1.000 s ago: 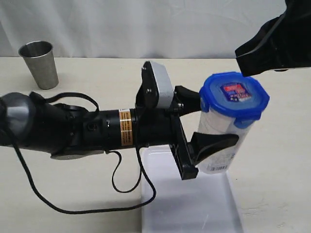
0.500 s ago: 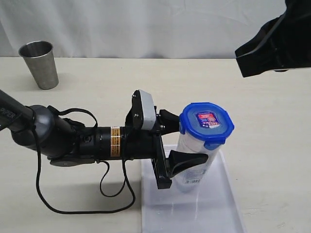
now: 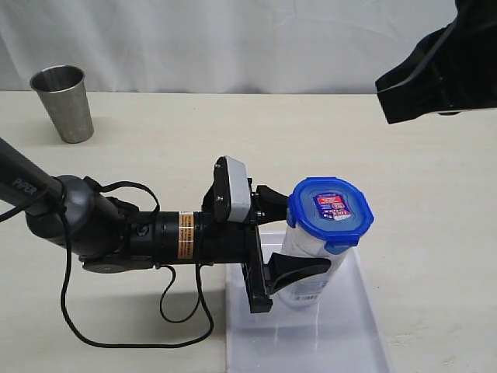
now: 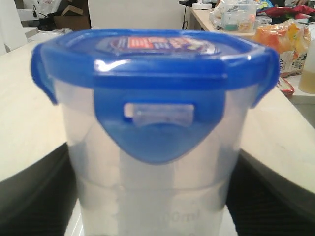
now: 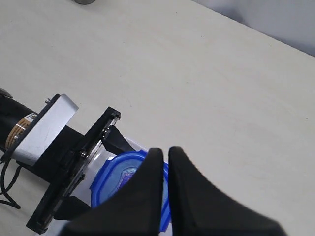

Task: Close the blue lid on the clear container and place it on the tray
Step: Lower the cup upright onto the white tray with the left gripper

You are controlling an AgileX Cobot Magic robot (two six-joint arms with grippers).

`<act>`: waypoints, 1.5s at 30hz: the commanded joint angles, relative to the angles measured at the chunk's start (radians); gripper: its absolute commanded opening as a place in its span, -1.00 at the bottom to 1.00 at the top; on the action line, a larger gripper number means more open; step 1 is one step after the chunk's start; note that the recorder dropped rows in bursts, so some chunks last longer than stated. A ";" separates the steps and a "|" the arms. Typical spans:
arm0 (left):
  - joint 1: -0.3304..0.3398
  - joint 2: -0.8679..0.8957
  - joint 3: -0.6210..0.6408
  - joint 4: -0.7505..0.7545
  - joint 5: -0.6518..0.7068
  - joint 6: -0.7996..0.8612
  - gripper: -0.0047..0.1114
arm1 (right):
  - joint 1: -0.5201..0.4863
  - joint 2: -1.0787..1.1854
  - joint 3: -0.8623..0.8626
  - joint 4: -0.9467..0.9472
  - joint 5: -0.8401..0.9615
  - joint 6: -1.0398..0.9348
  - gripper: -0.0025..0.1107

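Note:
The clear container (image 3: 307, 245) stands upright over the white tray (image 3: 349, 342), its base at or just above the tray floor. The blue lid (image 3: 330, 203) sits on its rim with the flaps down and the sticker facing up. My left gripper (image 3: 307, 233) reaches in sideways and is shut on the container's body, one finger on each side. The left wrist view is filled by the lid (image 4: 152, 54) and the container (image 4: 152, 196), with dark fingers (image 4: 29, 196) at both edges. My right gripper (image 5: 165, 152) is shut and empty, hanging high above the lid (image 5: 115, 179).
A grey steel cup (image 3: 66, 101) stands at the back left of the table. The left arm's black cable loops over the table in front of the arm. The right arm (image 3: 435, 70) hangs at the upper right.
The left gripper has carried the lidded container down and to the left, from above the table onto the tray area. The right gripper has stayed still.

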 commanded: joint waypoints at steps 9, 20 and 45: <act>0.004 0.002 0.002 -0.035 -0.028 0.047 -0.11 | 0.000 -0.006 0.003 0.001 -0.005 0.002 -0.88; 0.004 0.002 0.002 -0.085 0.043 0.062 0.73 | 0.000 -0.006 0.003 0.001 -0.005 0.002 -0.88; 0.136 -0.002 0.002 0.154 0.059 0.020 0.73 | 0.000 -0.006 0.014 0.001 -0.012 0.002 -0.88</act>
